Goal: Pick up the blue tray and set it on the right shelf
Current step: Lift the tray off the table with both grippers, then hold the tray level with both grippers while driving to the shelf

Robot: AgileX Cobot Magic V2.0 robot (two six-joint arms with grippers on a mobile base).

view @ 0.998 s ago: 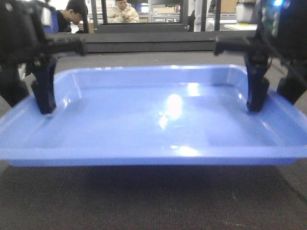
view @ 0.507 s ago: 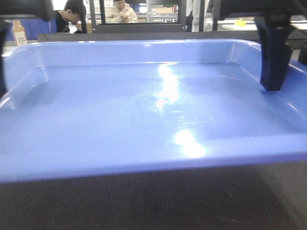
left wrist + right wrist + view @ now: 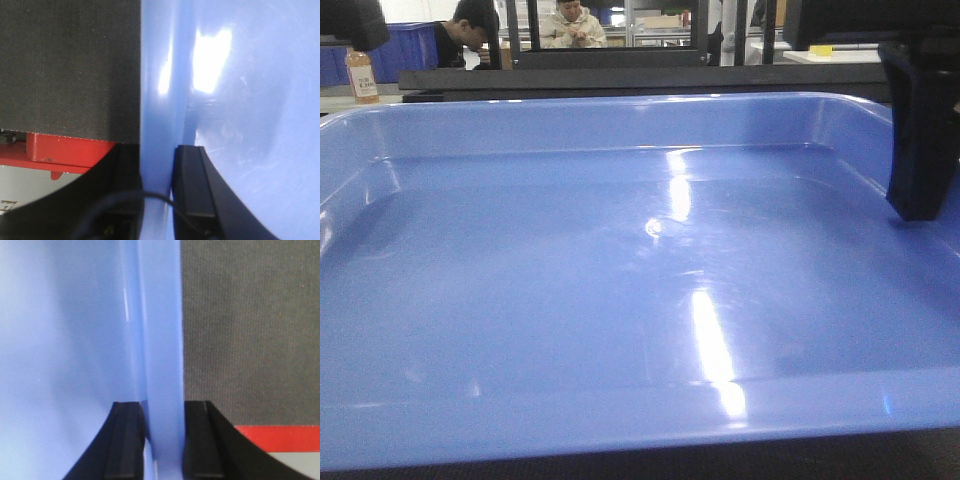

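The blue tray (image 3: 620, 280) fills almost the whole front view, held off the dark tabletop and close to the camera. My left gripper (image 3: 157, 150) is shut on the tray's left rim (image 3: 155, 90), one finger outside and one inside the wall. My right gripper (image 3: 161, 405) is shut on the tray's right rim (image 3: 160, 330) in the same way. In the front view one black right finger (image 3: 925, 130) stands inside the tray's right wall, and the left fingers are out of frame. The right shelf is out of view.
The dark textured tabletop (image 3: 250, 330) lies below the tray, with a red strip (image 3: 65, 150) at its edge. Behind are a dark bench edge (image 3: 620, 78), a bottle (image 3: 360, 75), dark-blue bins (image 3: 410, 50) and two seated people (image 3: 470, 30).
The tray has risen and come nearer the camera, now filling the front view. The left finger has passed out of frame and the right finger has shifted to the right edge.
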